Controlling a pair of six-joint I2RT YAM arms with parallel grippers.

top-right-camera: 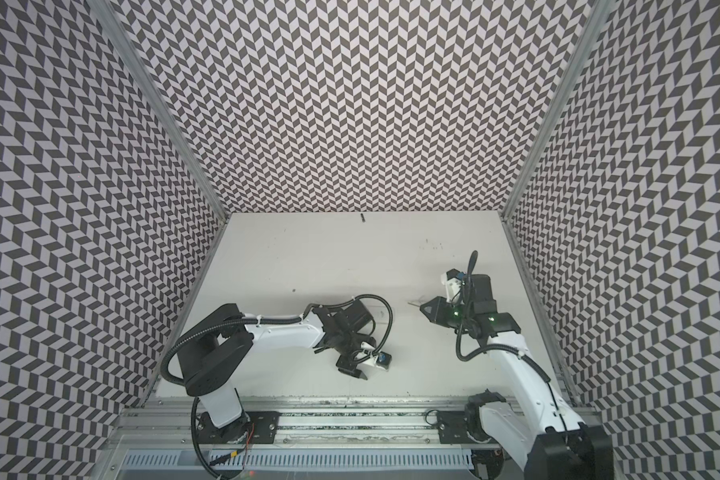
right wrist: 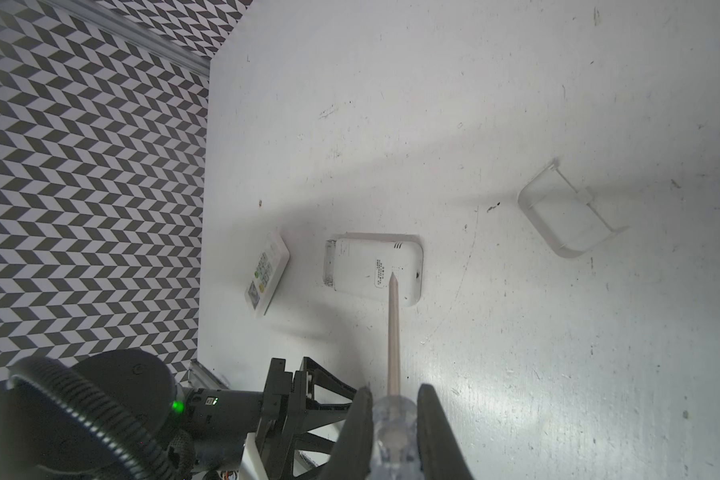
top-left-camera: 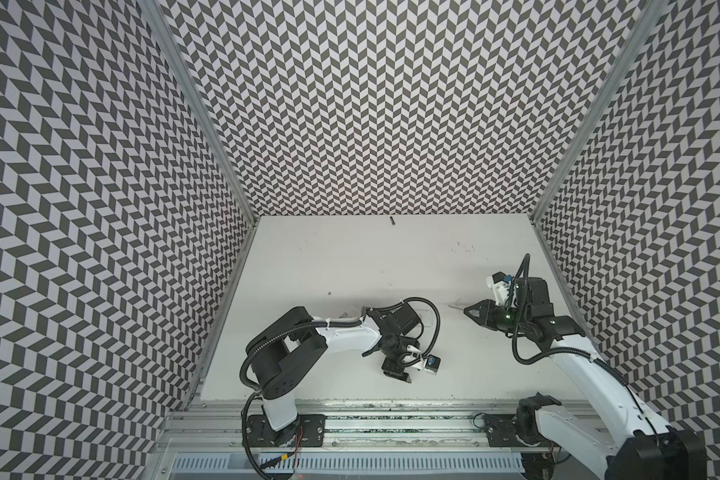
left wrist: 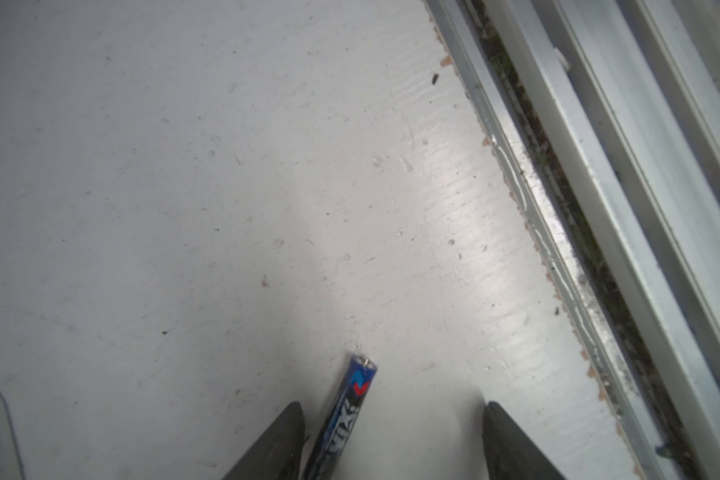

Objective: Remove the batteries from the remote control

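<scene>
A blue-and-black battery (left wrist: 350, 407) lies on the white table between the fingers of my left gripper (left wrist: 393, 409), close against one finger. The jaws stand well apart, and the other finger is far from the battery. In both top views that gripper (top-left-camera: 400, 376) points down near the table's front edge. My right gripper (right wrist: 395, 392) is shut on the clear handle of a screwdriver (right wrist: 393, 332). Its tip hovers to the right of a white remote control (right wrist: 362, 266) lying face down. A small dark cylinder that looks like another battery (top-left-camera: 392, 221) lies at the back wall.
A second white remote (right wrist: 267, 276) lies face up near the left wall. A clear plastic cover (right wrist: 570, 212) rests apart from both remotes. The metal rail (left wrist: 578, 174) runs along the table's front edge, close to the left gripper. Patterned walls enclose three sides.
</scene>
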